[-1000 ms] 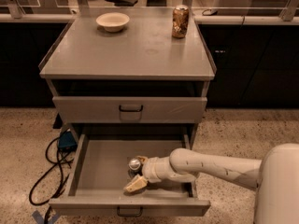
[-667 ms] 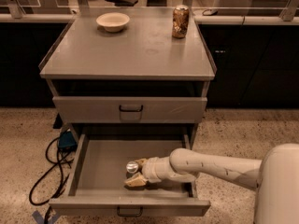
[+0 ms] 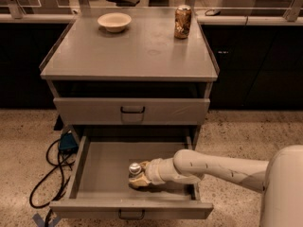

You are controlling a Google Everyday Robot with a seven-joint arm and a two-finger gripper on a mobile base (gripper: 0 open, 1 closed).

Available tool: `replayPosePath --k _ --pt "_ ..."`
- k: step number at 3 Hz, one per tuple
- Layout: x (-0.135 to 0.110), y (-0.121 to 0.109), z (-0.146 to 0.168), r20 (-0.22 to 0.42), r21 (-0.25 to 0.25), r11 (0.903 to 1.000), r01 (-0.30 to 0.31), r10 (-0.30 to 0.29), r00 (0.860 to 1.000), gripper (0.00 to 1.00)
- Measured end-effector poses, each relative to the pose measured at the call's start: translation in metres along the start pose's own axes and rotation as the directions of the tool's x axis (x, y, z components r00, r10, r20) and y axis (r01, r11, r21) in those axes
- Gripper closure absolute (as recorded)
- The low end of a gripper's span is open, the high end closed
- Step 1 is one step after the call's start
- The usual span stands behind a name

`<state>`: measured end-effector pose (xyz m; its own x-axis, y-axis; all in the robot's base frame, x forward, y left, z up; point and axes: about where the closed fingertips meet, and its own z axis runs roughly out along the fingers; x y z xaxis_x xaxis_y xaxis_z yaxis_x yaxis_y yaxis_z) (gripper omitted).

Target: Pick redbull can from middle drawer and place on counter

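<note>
Gripper point(image 3: 137, 180) low inside open middle drawer point(image 3: 102, 162), near its front panel. Appears clamped around redbull can point(image 3: 135, 167); only the can's silver top shows.

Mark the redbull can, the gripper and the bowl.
redbull can point(image 3: 135, 168): camera view, on its shiny silver top.
gripper point(image 3: 137, 180): camera view, on its tan tip, down in the middle drawer point(image 3: 102, 162) beside the can.
bowl point(image 3: 114, 26): camera view, on its front wall, at the back left of the counter point(image 3: 132, 53).

counter point(image 3: 128, 56): bowl point(image 3: 114, 21) back-left, brown-gold can point(image 3: 182, 21) back-right | middle drawer point(image 3: 103, 165): redbull can point(image 3: 135, 168), hand point(image 3: 137, 179) at it
</note>
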<state>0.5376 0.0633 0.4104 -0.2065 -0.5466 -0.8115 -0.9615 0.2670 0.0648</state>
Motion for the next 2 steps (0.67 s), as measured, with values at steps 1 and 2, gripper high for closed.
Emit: replayPosePath --k 1,2 --pt "-0.023 0.004 -0.034 0.005 0.017 0.9996 0.022 -0.022 1.0 1.0" --pt "-0.063 0.01 -0.084 0.016 0.046 0.9959 0.078 -0.078 0.997 1.0"
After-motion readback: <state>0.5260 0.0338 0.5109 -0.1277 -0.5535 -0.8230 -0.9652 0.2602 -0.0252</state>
